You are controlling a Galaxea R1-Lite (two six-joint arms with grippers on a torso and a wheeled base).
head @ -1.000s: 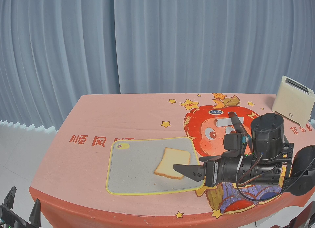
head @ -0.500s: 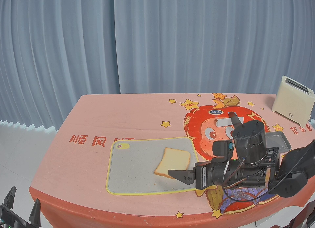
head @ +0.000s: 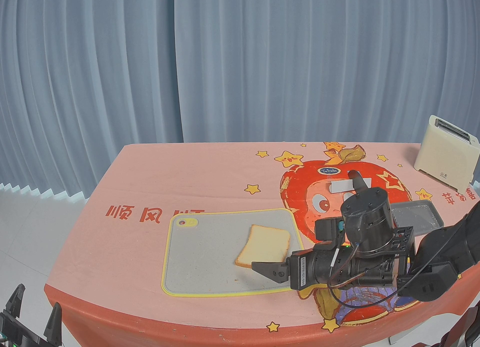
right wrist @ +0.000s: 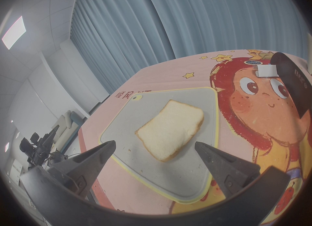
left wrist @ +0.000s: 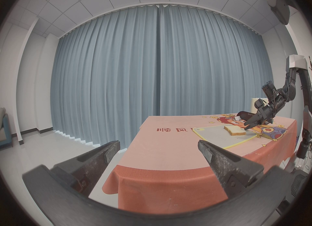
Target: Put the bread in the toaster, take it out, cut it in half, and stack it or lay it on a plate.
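Note:
A slice of bread (head: 264, 245) lies flat on a grey cutting board (head: 205, 253) with a yellow rim, toward the board's right side. My right gripper (head: 267, 269) is open and hangs low just off the slice's near right corner, pointing left. From the right wrist, the bread (right wrist: 170, 128) sits ahead between the spread fingers on the board (right wrist: 195, 168), untouched. A cream toaster (head: 447, 153) stands at the table's far right edge. My left gripper (head: 37, 298) is open, low, off the table's near left corner; from it the bread (left wrist: 234, 130) looks far off.
A black and white knife (head: 354, 182) lies on the cartoon print behind my right arm. A grey tray (head: 420, 215) rests to the right of the arm. The pink tablecloth (head: 165, 178) is bare left of and behind the board.
My right arm has moved left and down toward the bread's near corner, uncovering the grey tray behind it. Bread, board and left gripper have stayed put.

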